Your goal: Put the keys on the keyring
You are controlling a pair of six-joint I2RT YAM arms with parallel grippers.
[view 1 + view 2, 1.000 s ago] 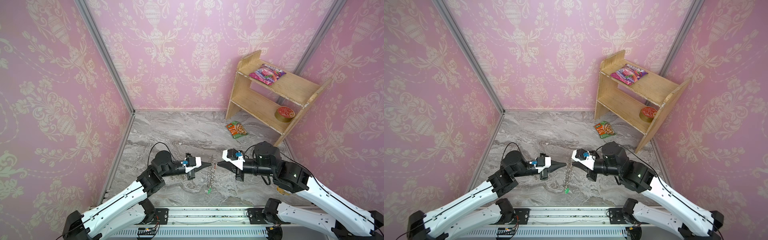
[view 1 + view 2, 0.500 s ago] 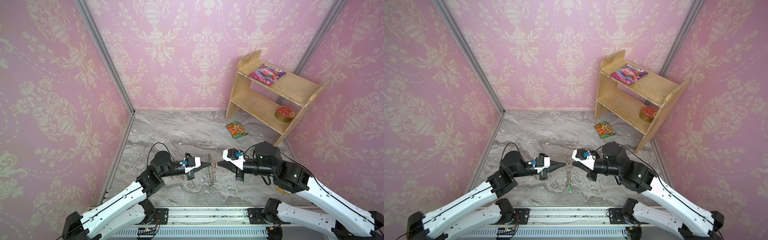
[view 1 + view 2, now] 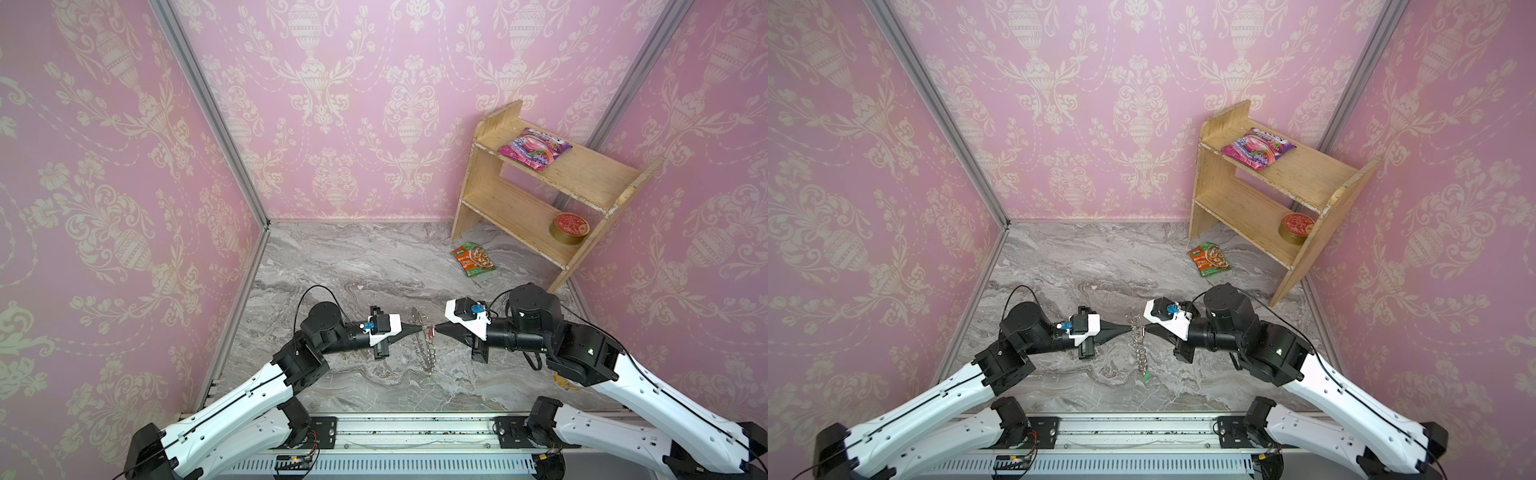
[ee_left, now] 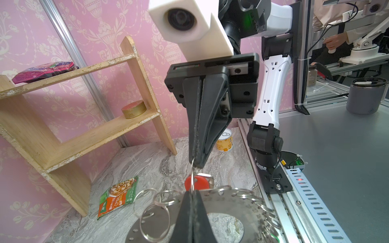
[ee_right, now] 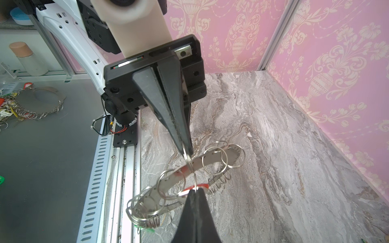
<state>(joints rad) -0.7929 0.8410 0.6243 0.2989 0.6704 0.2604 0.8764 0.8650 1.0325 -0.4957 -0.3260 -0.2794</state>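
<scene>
My left gripper [image 3: 419, 328], pressed shut, pinches one wire loop [image 4: 192, 176]. The one keyring [image 4: 229, 203] hangs lifted, edge-on, between my two grippers, with one red-tagged key [image 4: 197, 182] at the tips and one green tag [image 3: 1146, 377] lowest. My right gripper [image 3: 438, 328], also shut, pinches the same loop.

a wooden shelf [image 3: 511, 212] and a few groceries in a booth of pink damask wallpaper [image 3: 332, 104]

the two-tier shelf stands in the far right corner of the grey marbled tabletop [image 3: 353, 257]. a pink-purple snack packet [image 3: 534, 147] lies flat on its upper board and a round gold tin with a red lid [image 3: 568, 226] sits on the lower one. an orange-green food packet [image 3: 473, 259] lies on the marble just beside the shelf's near leg. in the left wrist view a small yellow can [image 4: 224, 143] stands upright near the table's edge, and a grey lidded cup [image 4: 366, 94] sits on a bench outside.
</scene>
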